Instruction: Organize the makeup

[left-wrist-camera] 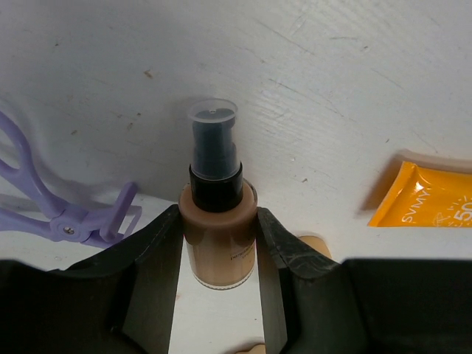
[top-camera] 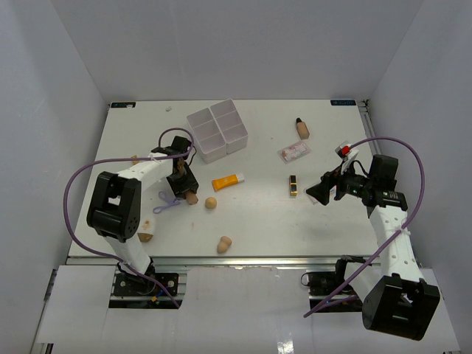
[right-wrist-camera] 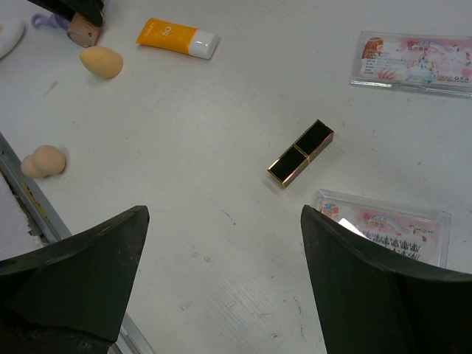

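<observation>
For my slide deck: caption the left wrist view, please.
Left gripper straddling a tan pump bottle on the table, purple lash curler and orange tube on either side.

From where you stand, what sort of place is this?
Probably a robot test bench: a white table boxed in by plain walls, left arm and right arm bolted at its edge, makeup scattered beside a divided box.
</observation>
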You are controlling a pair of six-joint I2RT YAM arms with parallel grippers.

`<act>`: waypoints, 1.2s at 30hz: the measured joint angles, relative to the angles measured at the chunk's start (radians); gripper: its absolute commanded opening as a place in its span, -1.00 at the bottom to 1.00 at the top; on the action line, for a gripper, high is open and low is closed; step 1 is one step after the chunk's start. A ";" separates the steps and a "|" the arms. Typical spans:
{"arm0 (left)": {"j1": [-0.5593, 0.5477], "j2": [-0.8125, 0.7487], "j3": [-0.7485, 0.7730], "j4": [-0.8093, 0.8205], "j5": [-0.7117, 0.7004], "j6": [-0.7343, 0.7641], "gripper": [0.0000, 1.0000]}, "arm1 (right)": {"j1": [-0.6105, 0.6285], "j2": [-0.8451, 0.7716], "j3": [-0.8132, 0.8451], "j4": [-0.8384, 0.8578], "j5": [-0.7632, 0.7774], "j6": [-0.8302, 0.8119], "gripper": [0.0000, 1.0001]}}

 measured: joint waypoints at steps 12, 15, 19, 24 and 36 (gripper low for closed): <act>-0.054 -0.112 0.110 0.135 0.075 0.315 -1.00 | 0.000 0.001 0.000 0.000 -0.001 -0.004 0.80; -0.084 -0.110 0.202 0.182 0.098 0.439 -1.00 | 0.000 0.001 0.000 0.000 -0.001 -0.005 0.80; -0.109 -0.089 0.304 0.245 0.138 0.620 -1.00 | 0.000 0.001 0.000 0.000 -0.004 -0.007 0.81; -0.127 -0.043 0.377 0.283 0.167 0.865 -1.00 | 0.000 0.001 0.000 0.000 -0.007 -0.011 0.80; -0.141 0.102 0.409 0.295 0.133 1.233 -0.94 | 0.000 0.012 0.000 0.000 -0.008 -0.022 0.80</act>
